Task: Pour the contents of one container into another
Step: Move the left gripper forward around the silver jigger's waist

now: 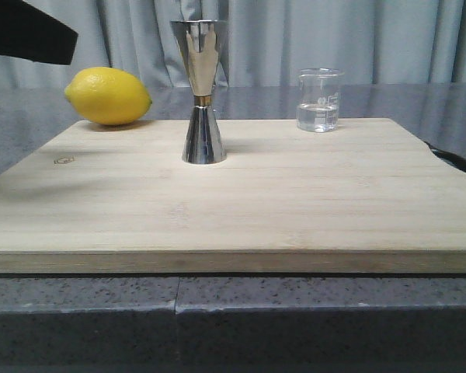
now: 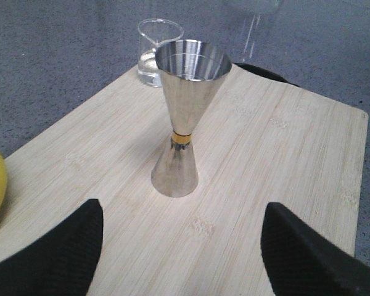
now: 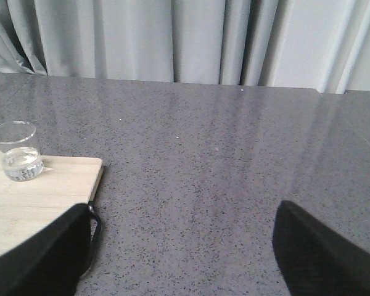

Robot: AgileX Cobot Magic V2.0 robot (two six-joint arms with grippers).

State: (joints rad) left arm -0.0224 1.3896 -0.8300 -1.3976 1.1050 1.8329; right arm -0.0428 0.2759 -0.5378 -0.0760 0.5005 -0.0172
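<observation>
A clear glass beaker (image 1: 319, 101) with a little clear liquid stands upright at the back right of the wooden board (image 1: 233, 217). It also shows in both wrist views, as the beaker (image 2: 157, 58) and the beaker (image 3: 18, 160). The steel hourglass jigger (image 1: 202, 93) stands upright at the board's back centre, its upper cup (image 2: 191, 61) empty. My left gripper (image 2: 182, 211) hangs open over the board, short of the jigger's foot, holding nothing. My right gripper (image 3: 184, 209) is open over the grey tabletop, off the board's right edge.
A yellow lemon (image 1: 107, 95) lies at the board's back left corner. Part of my left arm (image 1: 27, 35) shows dark at the upper left. A black loop (image 1: 454, 159) sticks out at the board's right side. Grey curtains (image 3: 172, 37) close the back.
</observation>
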